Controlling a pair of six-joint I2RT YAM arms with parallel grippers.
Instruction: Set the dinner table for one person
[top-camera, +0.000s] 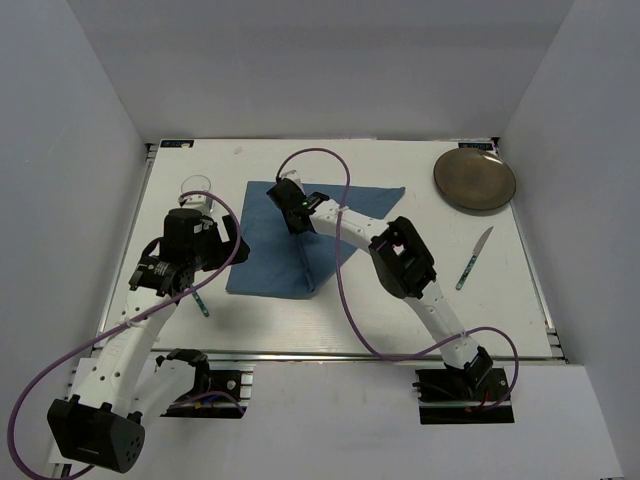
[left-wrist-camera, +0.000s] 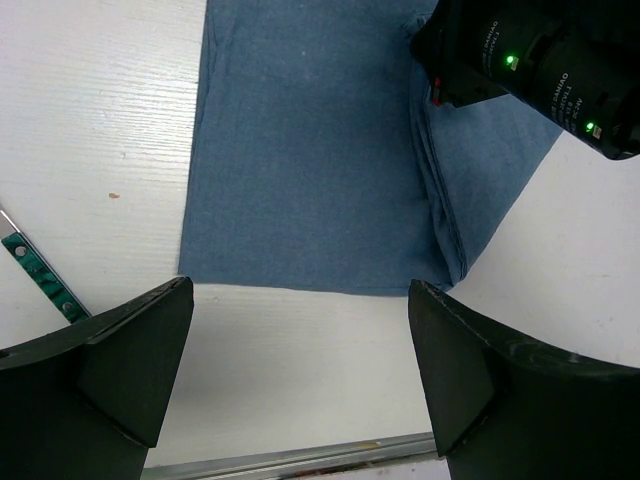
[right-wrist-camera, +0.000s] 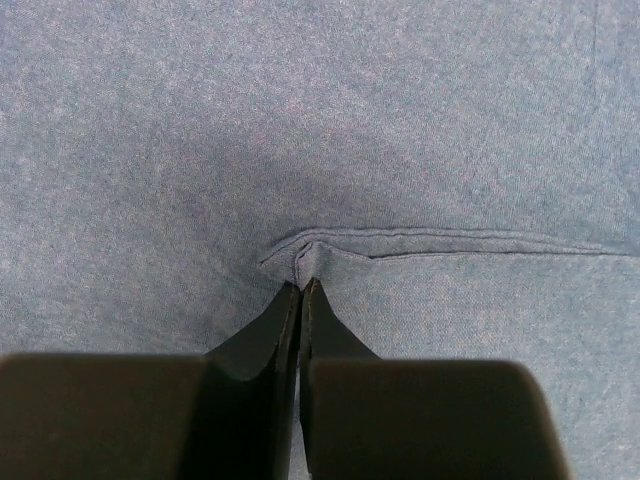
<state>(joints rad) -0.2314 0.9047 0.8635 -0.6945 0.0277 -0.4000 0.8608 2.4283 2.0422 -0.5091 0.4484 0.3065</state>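
Nearest: the dinner table (top-camera: 300, 325) top — white, faintly grained, flat, spanning the whole workspace under everything else. Probably rigid and fixed; nothing to grip there, only a hard, fairly slick bed for sliding cloth and setting down cutlery.

Just beyond the rail, left gripper (left-wrist-camera: 300, 292) hanging spread wide and empty over the near edge of the blue cloth placemat (top-camera: 268, 250). To its left, a thin green-patterned cutlery handle (left-wrist-camera: 40, 275), flat on the table.

Placemat soft, limp, woven, right part folded over itself; best taken at a hem or corner. Farther in, right gripper (right-wrist-camera: 301, 287) pinched tight on a puckered hem of that cloth.

Right, well apart from the mat, a green-handled knife (top-camera: 475, 259). Farthest: dull round plate (top-camera: 475, 180) far right, clear glass (top-camera: 197, 186) far left — likely fragile.
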